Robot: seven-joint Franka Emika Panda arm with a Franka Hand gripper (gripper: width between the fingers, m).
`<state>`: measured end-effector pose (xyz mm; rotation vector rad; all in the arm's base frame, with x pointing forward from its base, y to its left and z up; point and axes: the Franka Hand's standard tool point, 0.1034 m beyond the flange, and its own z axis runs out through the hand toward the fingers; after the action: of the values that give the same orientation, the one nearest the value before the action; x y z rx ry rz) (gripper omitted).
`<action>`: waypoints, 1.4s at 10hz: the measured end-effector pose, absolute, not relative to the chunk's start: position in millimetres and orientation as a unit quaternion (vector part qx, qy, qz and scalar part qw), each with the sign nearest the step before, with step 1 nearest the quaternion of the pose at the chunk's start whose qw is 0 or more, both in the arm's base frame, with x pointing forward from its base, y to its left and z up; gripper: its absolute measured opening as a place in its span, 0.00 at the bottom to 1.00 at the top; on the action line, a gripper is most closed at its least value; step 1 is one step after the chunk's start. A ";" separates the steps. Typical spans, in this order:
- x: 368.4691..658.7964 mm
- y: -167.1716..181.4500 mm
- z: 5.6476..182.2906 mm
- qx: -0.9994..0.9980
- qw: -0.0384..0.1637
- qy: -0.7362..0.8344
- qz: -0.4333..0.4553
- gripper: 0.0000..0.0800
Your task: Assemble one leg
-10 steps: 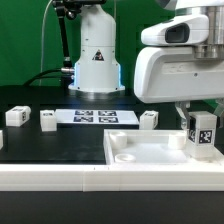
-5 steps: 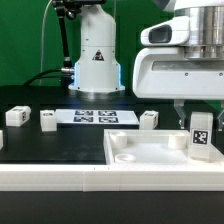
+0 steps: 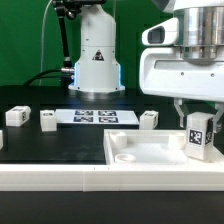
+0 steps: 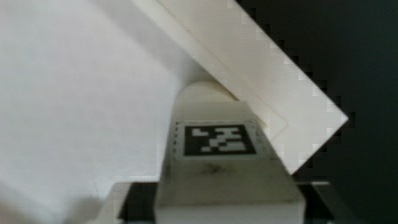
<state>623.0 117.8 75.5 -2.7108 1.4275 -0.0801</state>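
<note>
The fingers (image 4: 135, 204) are closed on both sides of the leg (image 3: 199, 134). They hold it upright, with its tag facing the exterior camera. They are open only as wide as the block itself.

Compared with one second ago, the leg has turned but is still in the same place. It is now over the near corner of the white square panel (image 3: 140, 152), on the exterior view's right. In the wrist view the leg stands close against the panel's raised edge. I cannot tell how deep it already sits in the socket.

I judge that the arm is turning the leg to screw it into the socket and the fixing is not yet done. Three other legs (image 3: 47, 120) lie on the black tabletop (image 3: 30, 145), near the marker board (image 3: 95, 117).
</note>
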 end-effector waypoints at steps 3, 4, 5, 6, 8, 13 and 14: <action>622.5 117.8 75.4 -0.825 0.041 0.563 -0.021 0.36; 621.9 118.5 75.2 -0.807 0.040 0.589 -0.018 0.36; 621.9 118.5 75.2 -0.795 0.042 0.605 -0.017 0.36; 621.8 118.3 75.1 -0.779 0.044 0.625 -0.014 0.36; 621.8 118.6 75.0 -0.786 0.044 0.616 -0.015 0.65; 621.7 119.1 74.8 -0.886 0.039 0.462 -0.023 0.81; 622.9 119.5 75.0 -0.906 0.040 0.419 -0.028 0.81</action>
<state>622.9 119.5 75.0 -2.7765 1.2849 -0.0866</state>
